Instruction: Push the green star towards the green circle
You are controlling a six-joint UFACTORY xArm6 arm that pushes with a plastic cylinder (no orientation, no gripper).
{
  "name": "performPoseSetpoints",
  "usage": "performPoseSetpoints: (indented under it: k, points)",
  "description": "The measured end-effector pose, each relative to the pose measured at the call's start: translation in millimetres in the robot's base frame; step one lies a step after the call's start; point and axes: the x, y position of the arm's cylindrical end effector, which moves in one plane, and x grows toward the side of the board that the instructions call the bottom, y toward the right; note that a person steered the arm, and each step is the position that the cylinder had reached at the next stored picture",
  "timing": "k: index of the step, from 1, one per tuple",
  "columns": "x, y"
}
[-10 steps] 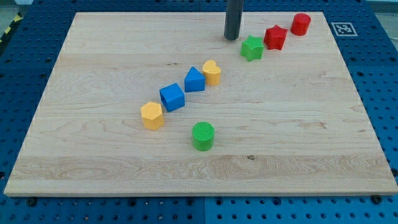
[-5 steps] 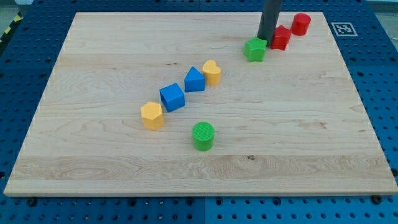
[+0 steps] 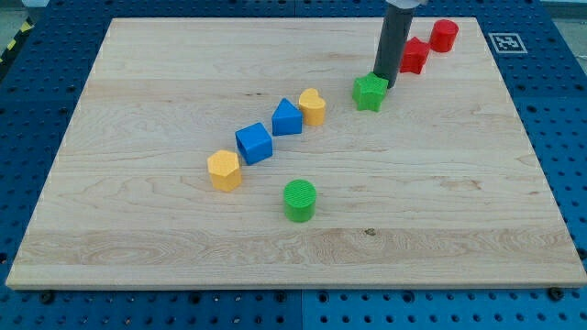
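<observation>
Dark grey rod ending at my tip. Green star touching the tip; red star just right of the rod; red cylinder beyond. Yellow heart, blue triangular block, blue cube, yellow hexagon and ridged green circle lie lower left. Pale wood-grain board; blue perforated table.

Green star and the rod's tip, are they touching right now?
Touching, as far as the camera view shows: my tip sits against the upper right edge of the green star, with no wood visible between them.
</observation>
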Motion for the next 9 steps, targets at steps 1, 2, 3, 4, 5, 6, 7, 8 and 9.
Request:
performPoseSetpoints:
  k: [1,2,3,4,5,6,7,8,9]
  points:
    - [0,-6]
    - [0,-18]
    - [4,-18]
    - [23,-18]
    - [46,-20]
    - [43,-20]
    - [39,-25]
    - [33,-51]
    - [37,-57]
